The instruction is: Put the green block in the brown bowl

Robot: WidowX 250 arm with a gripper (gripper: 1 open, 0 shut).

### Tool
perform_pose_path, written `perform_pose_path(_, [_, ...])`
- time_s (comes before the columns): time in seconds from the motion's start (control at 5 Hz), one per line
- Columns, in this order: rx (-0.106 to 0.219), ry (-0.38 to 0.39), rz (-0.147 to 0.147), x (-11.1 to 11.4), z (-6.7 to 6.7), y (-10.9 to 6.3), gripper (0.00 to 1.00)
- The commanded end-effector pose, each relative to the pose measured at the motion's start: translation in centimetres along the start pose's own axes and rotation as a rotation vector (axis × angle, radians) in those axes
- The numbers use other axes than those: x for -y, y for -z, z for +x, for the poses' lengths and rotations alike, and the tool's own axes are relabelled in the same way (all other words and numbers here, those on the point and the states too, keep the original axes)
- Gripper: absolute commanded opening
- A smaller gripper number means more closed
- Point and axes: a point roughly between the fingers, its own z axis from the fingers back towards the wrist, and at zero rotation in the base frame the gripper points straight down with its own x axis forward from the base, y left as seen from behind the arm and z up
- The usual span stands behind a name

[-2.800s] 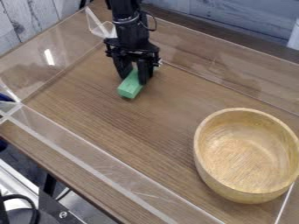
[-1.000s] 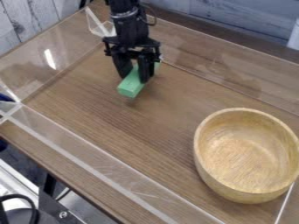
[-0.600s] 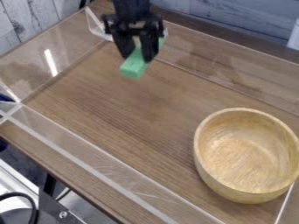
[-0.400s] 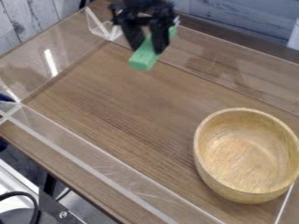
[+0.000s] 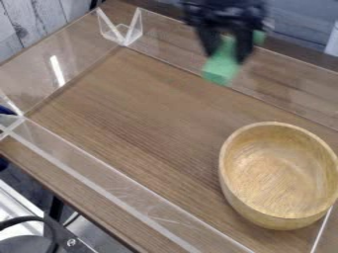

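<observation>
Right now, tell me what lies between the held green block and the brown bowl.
Nothing: in the camera view only bare wooden tabletop shows between the green block, shut in the gripper, and the brown bowl.

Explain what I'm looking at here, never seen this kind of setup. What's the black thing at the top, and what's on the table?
There is only one view: a fixed camera looking down at an angle onto a wooden tabletop with clear plastic walls around it.

The black thing at the top is the end of a robot arm. Its gripper, a two-fingered clamp, points mostly downward and is blurred by motion. It is closed on the green block, a small bright green bar, which hangs above the table rather than resting on it.

The only other item on the surface is the brown bowl, a large round wooden bowl at the lower right, with nothing inside it. The block is meant to go in there; right now it is up and to the left of the bowl in the picture, not over it.
</observation>
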Motion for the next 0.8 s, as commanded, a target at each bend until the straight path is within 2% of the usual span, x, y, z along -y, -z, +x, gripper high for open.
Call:
perform_pose_path(0.0, [0.044,0.073,0.004,4.3,-0.3,-0.2,0.0])
perform_pose_path(0.2, [0.017,0.121,0.004,7.9,-0.9,2.4,0.0])
perform_pose_path(0.4, [-0.011,0.167,0.004,10.1,-1.3,4.4,0.0])
perform_pose_path(0.6, [-0.041,0.195,0.01,9.9,-2.3,6.1,0.0])
